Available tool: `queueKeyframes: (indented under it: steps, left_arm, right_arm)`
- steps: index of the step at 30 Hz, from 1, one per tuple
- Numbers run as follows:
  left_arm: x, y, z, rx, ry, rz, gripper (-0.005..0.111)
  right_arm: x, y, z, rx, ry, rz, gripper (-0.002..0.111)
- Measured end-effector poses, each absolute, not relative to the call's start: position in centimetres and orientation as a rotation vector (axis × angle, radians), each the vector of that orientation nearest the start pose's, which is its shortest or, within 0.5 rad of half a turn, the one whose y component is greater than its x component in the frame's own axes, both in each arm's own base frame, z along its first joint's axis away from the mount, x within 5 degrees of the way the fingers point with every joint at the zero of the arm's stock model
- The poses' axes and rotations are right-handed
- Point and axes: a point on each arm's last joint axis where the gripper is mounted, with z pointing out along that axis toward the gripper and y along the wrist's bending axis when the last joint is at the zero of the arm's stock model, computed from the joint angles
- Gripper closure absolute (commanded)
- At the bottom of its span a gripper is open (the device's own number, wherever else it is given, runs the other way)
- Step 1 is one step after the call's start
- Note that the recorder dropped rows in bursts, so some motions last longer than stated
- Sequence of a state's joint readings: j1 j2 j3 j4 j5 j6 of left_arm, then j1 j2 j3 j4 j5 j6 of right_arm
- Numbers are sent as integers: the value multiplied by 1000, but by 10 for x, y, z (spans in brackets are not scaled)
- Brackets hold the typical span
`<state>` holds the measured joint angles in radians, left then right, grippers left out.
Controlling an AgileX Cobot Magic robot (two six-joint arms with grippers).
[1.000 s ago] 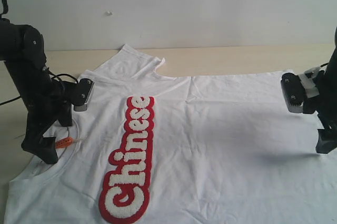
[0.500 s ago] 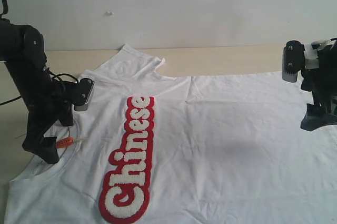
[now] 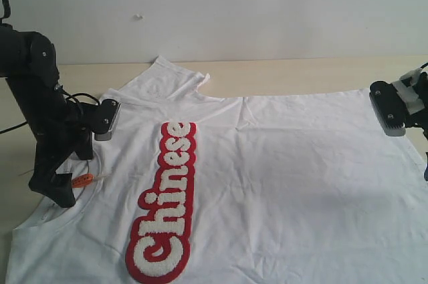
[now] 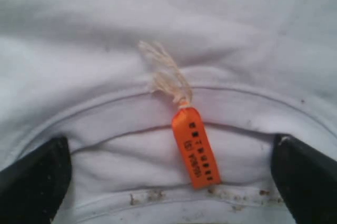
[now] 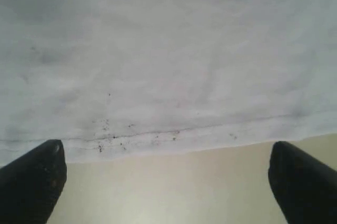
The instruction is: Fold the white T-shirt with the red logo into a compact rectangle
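The white T-shirt [image 3: 281, 184] lies spread flat on the table, front up, with the red logo [image 3: 164, 200] running lengthwise across its chest. One sleeve [image 3: 170, 77] points to the far side. My left gripper [image 4: 171, 192] is open, low over the ribbed collar [image 4: 131, 145], its fingers [image 4: 34, 182] either side of the orange neck tag [image 4: 196, 147]. In the exterior view that tag [image 3: 81, 180] shows beside the left arm. My right gripper [image 5: 167, 187] is open above the shirt's bottom hem [image 5: 168, 134], over bare table, holding nothing.
The beige table [image 3: 301, 73] shows beyond the shirt and meets a pale wall [image 3: 234, 10]. The right arm's wrist [image 3: 391, 107] hangs at the view's right edge, its fingers mostly out of frame. A black cable [image 3: 83, 97] loops by the left arm.
The right arm rose off the shirt and swung outward to the right, past the hem. The left arm and the shirt have not moved.
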<state>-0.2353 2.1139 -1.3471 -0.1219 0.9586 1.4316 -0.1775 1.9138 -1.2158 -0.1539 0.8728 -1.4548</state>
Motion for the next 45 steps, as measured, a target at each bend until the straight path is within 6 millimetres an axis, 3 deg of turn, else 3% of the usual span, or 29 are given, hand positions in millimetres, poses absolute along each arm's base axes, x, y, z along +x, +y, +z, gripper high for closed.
queueKeyframes:
  steps: [5, 13, 19, 26, 30, 34, 40, 45]
  left_arm:
    - [369, -98, 114, -2242, -2192, 186, 2]
    - [369, -98, 114, -2242, -2192, 186, 2]
    - [369, -98, 114, -2242, -2192, 186, 2]
    - [369, -98, 114, -2242, -2192, 186, 2]
    - [369, -98, 114, -2242, -2192, 186, 2]
    - [369, -98, 114, -2241, -2194, 188, 2]
    - [369, -98, 114, -2241, -2194, 188, 2]
    - [369, -98, 114, -2241, -2194, 188, 2]
  right_arm:
    - [349, -72, 158, -1979, 2449, -216, 4]
    - [332, -65, 125, -1946, 2397, -235, 4]
    - [335, -61, 123, -1822, 2386, -241, 5]
    - [333, -59, 120, -1975, 2359, -101, 34]
    - [337, -58, 130, -1955, 2366, -67, 42]
    - [339, -57, 141, -1883, 2377, -78, 38]
    - [339, -56, 138, -1828, 2423, -62, 26]
    - [336, -60, 135, -1824, 2453, -26, 26]
